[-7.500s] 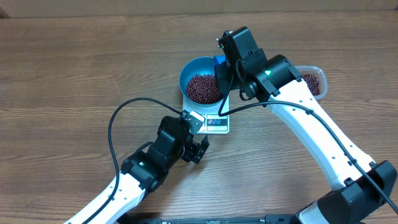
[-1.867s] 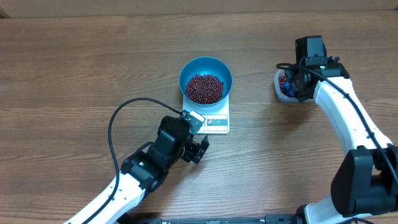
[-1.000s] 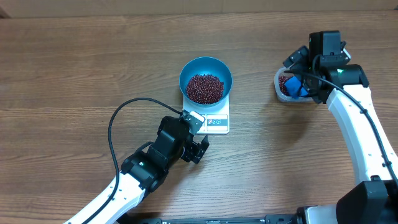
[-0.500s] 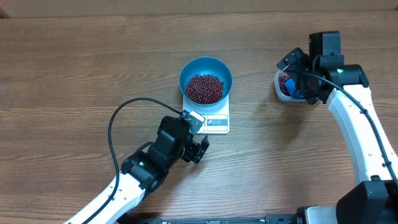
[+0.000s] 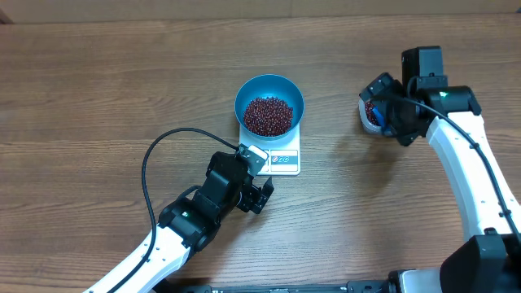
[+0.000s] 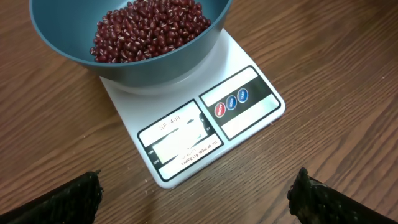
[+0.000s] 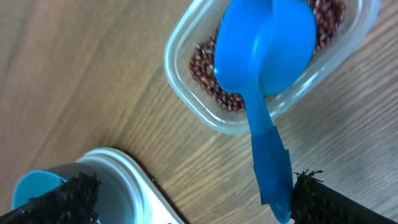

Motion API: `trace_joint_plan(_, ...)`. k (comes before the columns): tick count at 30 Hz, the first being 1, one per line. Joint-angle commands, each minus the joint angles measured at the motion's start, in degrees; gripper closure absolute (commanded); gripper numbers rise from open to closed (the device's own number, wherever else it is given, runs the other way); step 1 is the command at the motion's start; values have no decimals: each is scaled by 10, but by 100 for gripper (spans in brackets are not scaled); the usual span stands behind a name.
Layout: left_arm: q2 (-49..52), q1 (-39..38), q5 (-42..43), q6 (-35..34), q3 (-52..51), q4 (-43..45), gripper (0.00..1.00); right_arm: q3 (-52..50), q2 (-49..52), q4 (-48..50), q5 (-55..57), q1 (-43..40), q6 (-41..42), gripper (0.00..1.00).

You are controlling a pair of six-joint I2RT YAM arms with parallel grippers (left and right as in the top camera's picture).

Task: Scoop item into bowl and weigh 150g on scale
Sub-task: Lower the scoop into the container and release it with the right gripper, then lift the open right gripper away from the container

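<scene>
The blue bowl stands on the white scale and holds a heap of red-brown beans. In the left wrist view the bowl and scale lie just ahead of my open left gripper, which has nothing between its fingers. My right gripper hangs open over the clear tub of beans. A blue scoop rests in that tub. Its handle reaches out beside my right fingertip, with the jaws wide apart.
The tub sits on the wooden table at the right, well apart from the scale. A black cable loops left of my left arm. The scale's edge shows at the bottom left of the right wrist view.
My right gripper has moved right from over the bowl to over the tub, covering part of the scoop in the overhead view. The left arm, bowl and scale have not moved.
</scene>
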Motion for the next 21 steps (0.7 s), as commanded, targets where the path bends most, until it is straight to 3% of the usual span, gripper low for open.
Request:
trace_joint_plan(1,1,0,-7,-5,-3,0,1,-9,-12,2,-9,0,-1,0)
trace_joint_plan(17,1,0,-7,-5,-3,0,0,5,-34,-76,65,-1,-7,0)
trace_joint_plan(21,1,0,-7,-5,-3,0,0,50,-61,-125,75,-1,-60,0)
